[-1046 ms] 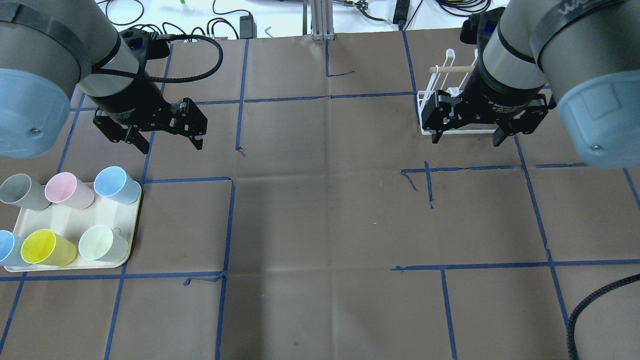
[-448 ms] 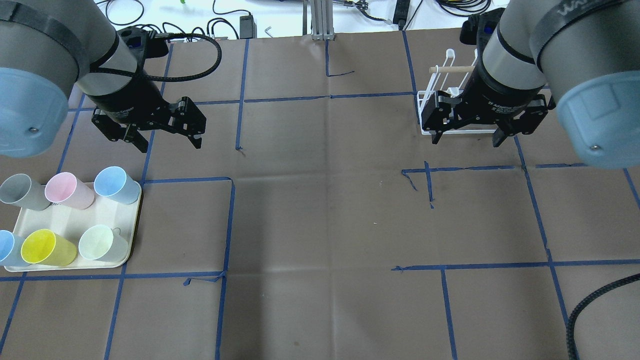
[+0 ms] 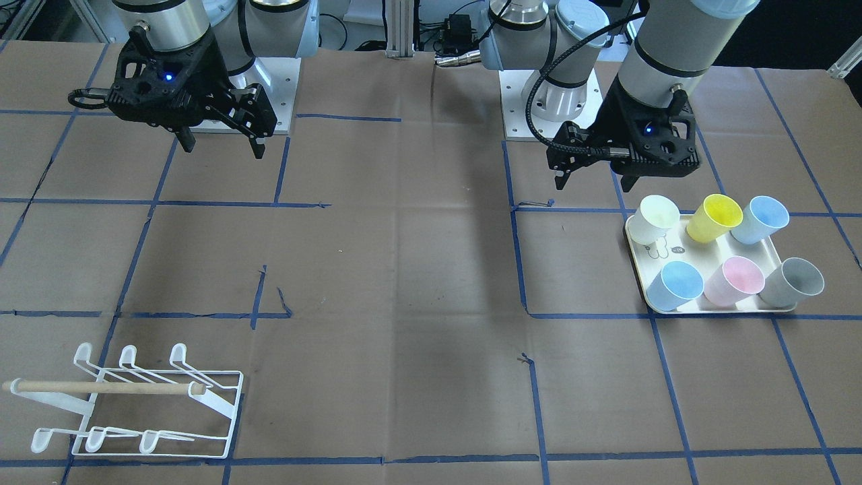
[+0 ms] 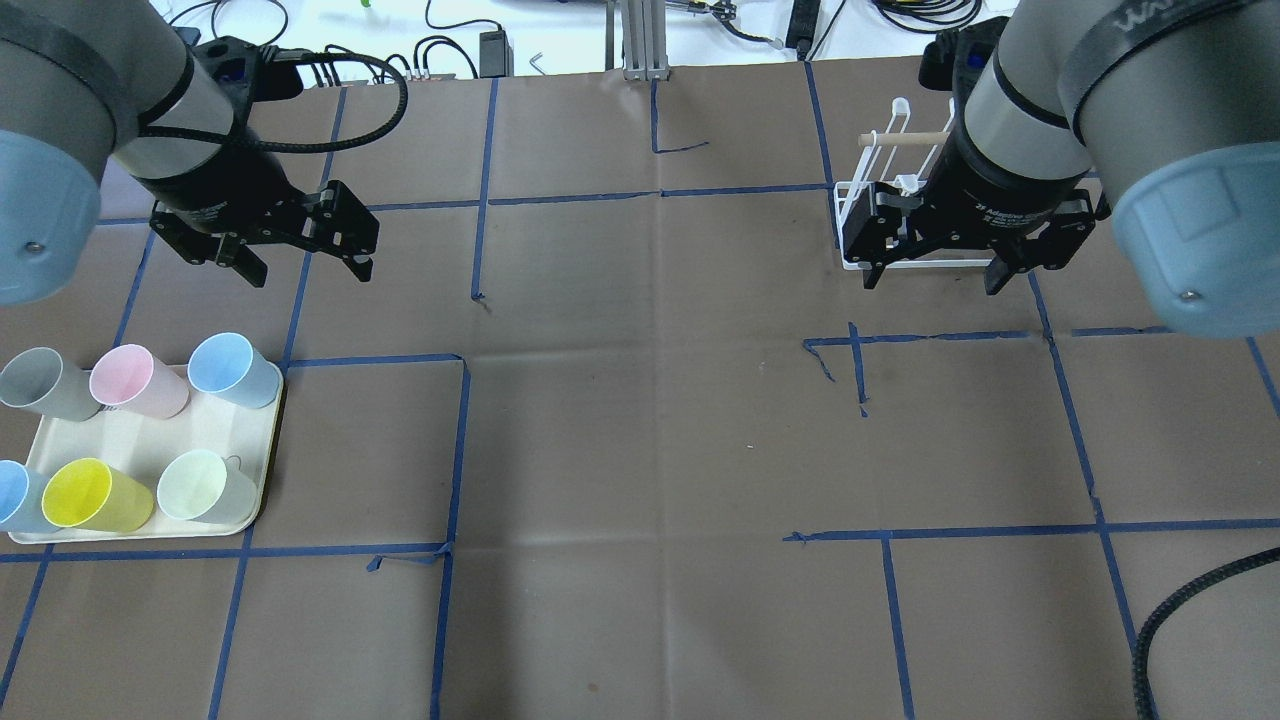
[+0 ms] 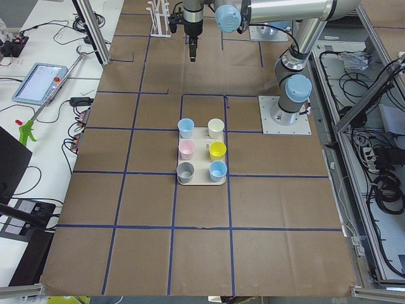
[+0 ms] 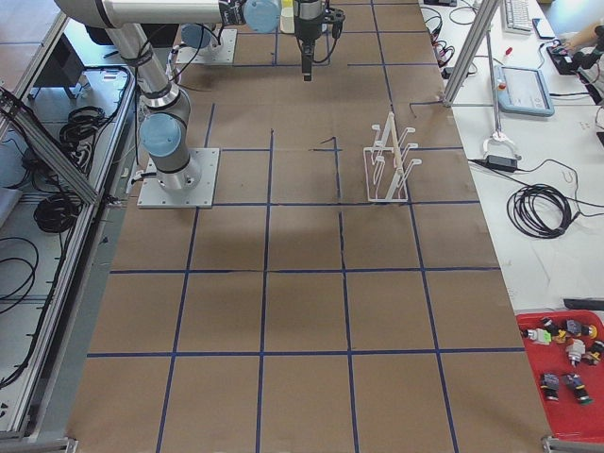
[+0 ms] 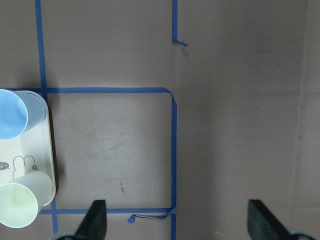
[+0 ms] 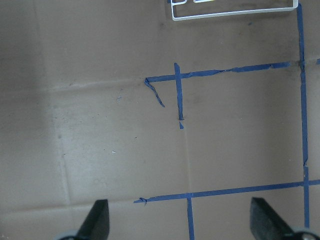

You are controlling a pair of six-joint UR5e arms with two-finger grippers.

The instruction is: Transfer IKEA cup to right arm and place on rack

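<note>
A table covered in brown paper and gridded with blue tape (image 4: 640, 450) stretches beneath two silver-grey jointed robot arms, and the job has not visibly begun. In the overhead view the left arm (image 4: 70, 100), trailing a ribbed black hose, hangs at 10 o'clock, and the right arm (image 4: 1040, 90) at 2 o'clock. Below the right arm stands a low white wire rack (image 3: 215, 404) with looped prongs and a light wooden dowel (image 3: 101, 387), bearing no cup.

At 8 o'clock a cream rectangular tray (image 4: 130, 440) holds six tapered, handleless plastic cups (image 3: 715, 217), mouths up, in two rows of three. The grey cup (image 4: 40, 383), pink cup (image 4: 135, 380) and blue cup (image 4: 232, 368) form the 12 o'clock row. A second blue cup (image 4: 12, 495), a yellow cup (image 4: 90, 495) and a pale green cup (image 4: 205, 487) form the 6 o'clock row. Which one will travel cannot be told (the blue cup at the tray's 1 o'clock corner lies nearest the fingers).

The black two-finger left gripper (image 4: 310, 272) hovers over bare paper at about 1 o'clock from the tray, spread wide and gripping nothing. The matching right gripper (image 4: 932, 282), likewise spread and empty, hangs at the rack's 6 o'clock edge. On this evidence the pick-up, the hand-over between the arms and the hanging on a prong all remain.
</note>
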